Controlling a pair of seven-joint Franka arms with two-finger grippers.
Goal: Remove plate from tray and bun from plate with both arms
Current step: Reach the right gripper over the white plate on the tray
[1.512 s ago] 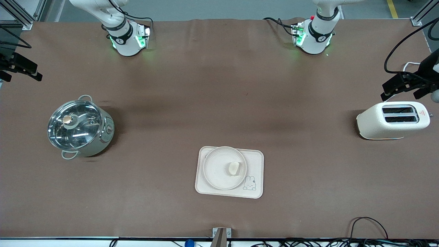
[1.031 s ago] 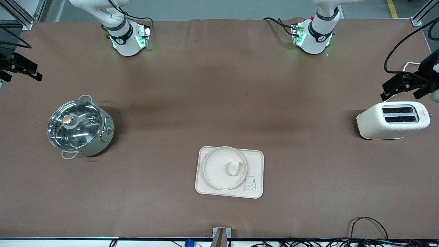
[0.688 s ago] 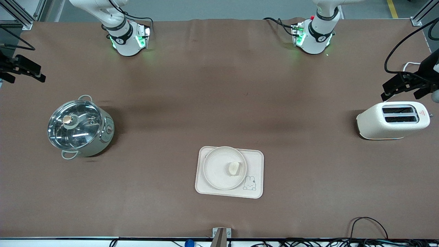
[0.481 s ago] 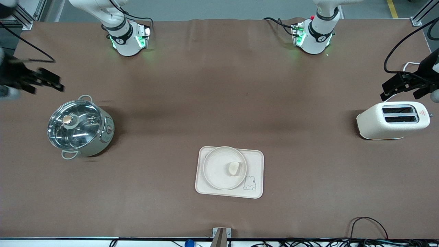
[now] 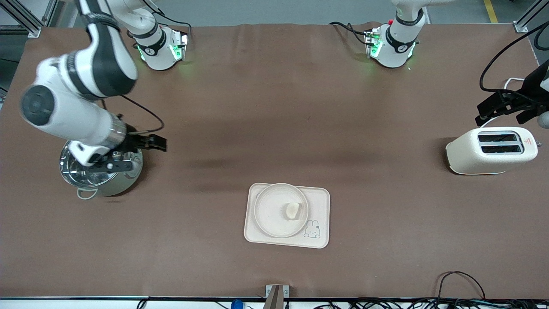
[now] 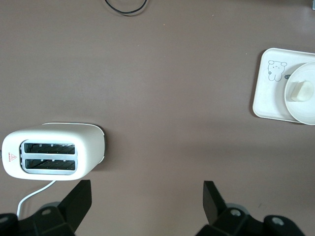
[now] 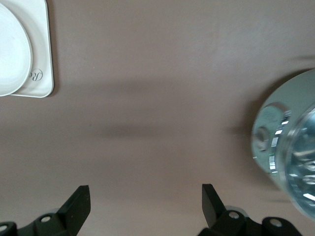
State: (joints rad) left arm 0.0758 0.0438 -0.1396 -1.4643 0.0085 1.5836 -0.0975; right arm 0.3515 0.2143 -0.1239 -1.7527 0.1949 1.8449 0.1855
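brown cloth covers the table (image 5: 274, 128). along its near edge runs a wide bare strip, with only a loop of black cable (image 5: 459, 279) toward the left arm's end.

next in, the cream tray (image 5: 319, 201) lies flat at about the table's middle, with open cloth on all sides of it. the plate (image 5: 268, 210) sits on the tray, filling the part toward the right arm's end, its rim close to the tray's edge there. the bun (image 5: 292, 210) rests in the plate, off centre toward the tray's rabbit drawing (image 5: 312, 229). nothing else is on the tray.

farther back, the pot (image 5: 116, 182) stands well apart from the tray toward the right arm's end, its glass lid on; what is inside cannot be told. the right gripper (image 7: 145, 194) hangs over bare cloth beside the pot, fingers (image 7: 78, 201) spread wide and holding nothing.

toward the left arm's end the toaster (image 5: 491, 151) stands close to the table's edge, both slots up and dark, with a white cord (image 6: 34, 194) trailing from it. the left gripper (image 6: 146, 189) hangs over bare cloth beside the toaster, its fingers (image 6: 81, 196) also wide apart and empty.

from there to the two green-lit bases (image 5: 161, 49) at the far edge, the middle of the cloth is one broad open stretch.
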